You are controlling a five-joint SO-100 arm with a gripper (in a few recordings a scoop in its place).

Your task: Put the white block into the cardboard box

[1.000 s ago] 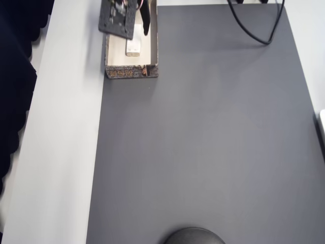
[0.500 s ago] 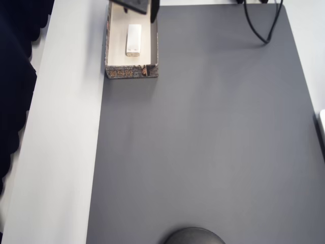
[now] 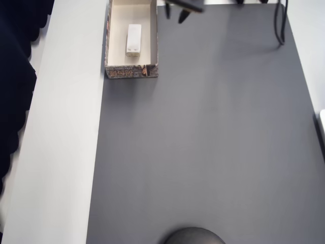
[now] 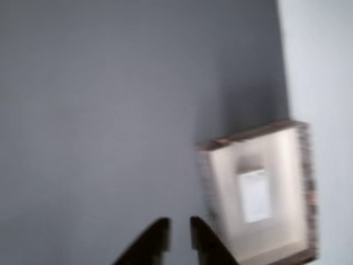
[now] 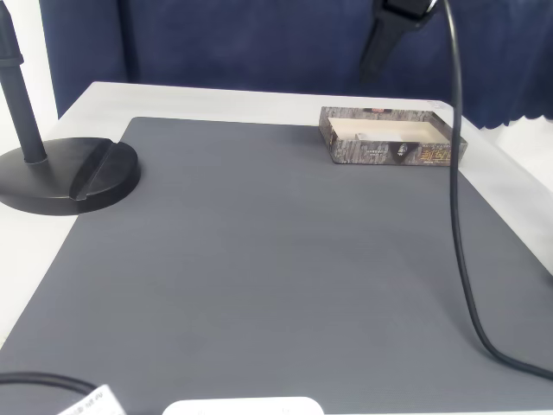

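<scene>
Lying flat inside the cardboard box (image 3: 131,71), the white block (image 3: 133,39) is seen lengthwise on the cream floor, apart from all four walls; the placing step is judged complete and a retreat is in hand. The pincer (image 3: 175,17) is found to the right of the box in the overhead view, raised over the dark grey mat (image 3: 203,142), with nothing between its dark fingertips. In the wrist view the pincer (image 4: 177,229) is shown with its tips close together but a narrow gap left between them, so it is taken as nearly closed and empty. No further handling of the block appears to be needed; only a clear withdrawal from the box wall is called for.

Compared with the frame half a second ago, the pincer has been carried from the box's upper edge rightward onto the mat side, and the black cable (image 3: 279,23) has been drawn closer to the right corner. The block and box are unchanged on the bench (image 3: 61,152).
</scene>
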